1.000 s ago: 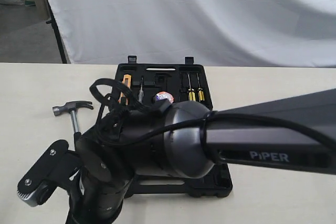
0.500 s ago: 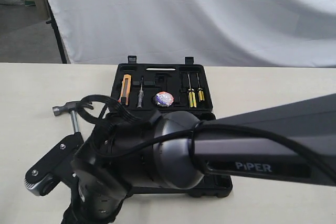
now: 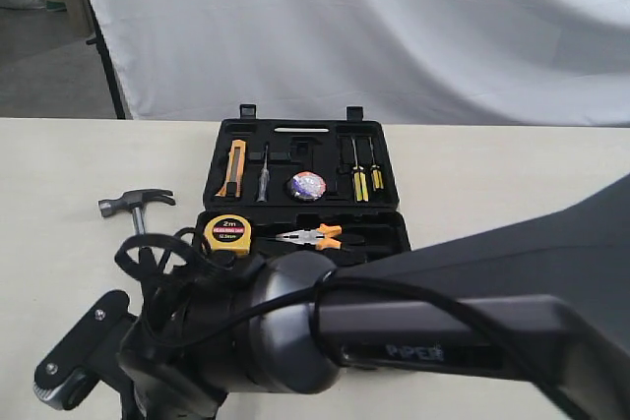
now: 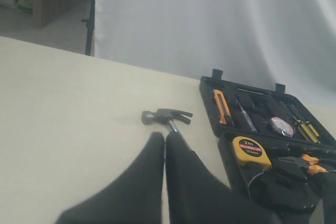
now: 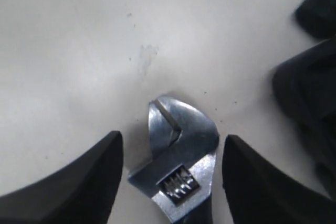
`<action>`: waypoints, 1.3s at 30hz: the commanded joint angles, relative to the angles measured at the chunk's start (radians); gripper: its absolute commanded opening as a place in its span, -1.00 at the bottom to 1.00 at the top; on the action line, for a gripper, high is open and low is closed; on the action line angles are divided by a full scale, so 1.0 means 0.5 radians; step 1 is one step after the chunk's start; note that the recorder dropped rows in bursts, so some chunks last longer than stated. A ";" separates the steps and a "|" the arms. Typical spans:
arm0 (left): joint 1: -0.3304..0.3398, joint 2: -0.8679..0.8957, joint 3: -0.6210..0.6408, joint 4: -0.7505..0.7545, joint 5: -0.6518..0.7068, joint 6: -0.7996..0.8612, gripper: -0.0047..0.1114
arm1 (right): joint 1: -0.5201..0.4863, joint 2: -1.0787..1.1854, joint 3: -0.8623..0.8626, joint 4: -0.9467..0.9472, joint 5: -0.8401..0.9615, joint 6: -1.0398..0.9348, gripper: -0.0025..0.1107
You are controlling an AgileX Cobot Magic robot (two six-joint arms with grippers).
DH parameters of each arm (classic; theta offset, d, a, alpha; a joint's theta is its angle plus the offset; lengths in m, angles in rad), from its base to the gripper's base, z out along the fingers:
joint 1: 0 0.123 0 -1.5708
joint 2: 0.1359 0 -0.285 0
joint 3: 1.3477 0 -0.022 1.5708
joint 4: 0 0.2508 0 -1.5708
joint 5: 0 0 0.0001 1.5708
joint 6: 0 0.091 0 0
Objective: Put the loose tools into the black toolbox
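Observation:
The black toolbox (image 3: 228, 131) lies open mid-table, and the small tape roll (image 3: 308, 185) rests in its far half. The claw hammer (image 3: 137, 203) lies on the table left of the case. In the left wrist view my left gripper (image 4: 164, 141) is shut and empty, just short of the hammer (image 4: 167, 116), with the toolbox (image 4: 206, 99) and tape roll (image 4: 282, 126) beyond. In the right wrist view the silver adjustable wrench (image 5: 181, 153) lies on the table between the fingers of my open right gripper (image 5: 173, 140), with a gap on each side.
A yellow tape measure (image 3: 227, 234) and orange-handled pliers (image 3: 315, 236) sit in the case's near half. A utility knife (image 3: 235, 166) and screwdrivers (image 3: 362, 172) fill the far half. My right arm (image 3: 394, 331) crosses the foreground. A white backdrop (image 3: 374, 27) hangs behind the table.
My right arm has dropped lower and nearer the front edge, uncovering the tape measure and pliers in the case's near half. The hammer and tape roll have not moved.

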 commanded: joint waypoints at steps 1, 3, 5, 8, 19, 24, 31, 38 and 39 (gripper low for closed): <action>0.051 -0.006 -0.005 0.009 -0.014 -0.010 -0.91 | 0.004 0.121 -0.002 -0.031 0.029 0.009 0.01; 0.051 -0.006 -0.005 0.009 -0.014 -0.010 -0.91 | 0.004 0.128 -0.002 -0.031 0.039 -0.005 0.01; 0.051 -0.006 -0.005 0.009 -0.014 -0.010 -0.91 | 0.004 0.116 -0.002 -0.031 0.044 -0.013 -0.01; 0.051 -0.006 -0.005 0.009 -0.014 -0.010 -0.91 | 0.004 0.070 -0.002 -0.027 0.054 -0.013 -0.32; 0.051 -0.006 -0.005 0.009 -0.014 -0.010 -0.91 | -0.004 -0.340 -0.002 -0.176 0.273 0.018 -0.96; 0.051 -0.006 -0.005 0.009 -0.014 -0.010 -0.91 | -0.160 -0.484 -0.002 -0.301 0.321 0.104 -0.96; 0.051 -0.006 -0.005 0.009 -0.014 -0.010 -0.91 | -0.529 -0.424 -0.002 -0.301 0.207 0.104 -0.96; 0.051 -0.006 -0.005 0.009 -0.014 -0.010 -0.91 | -0.691 -0.249 -0.095 -0.296 0.083 0.083 -0.96; 0.051 -0.006 -0.005 0.009 -0.014 -0.010 -0.91 | -0.691 -0.219 -0.114 -0.296 0.079 0.048 -0.96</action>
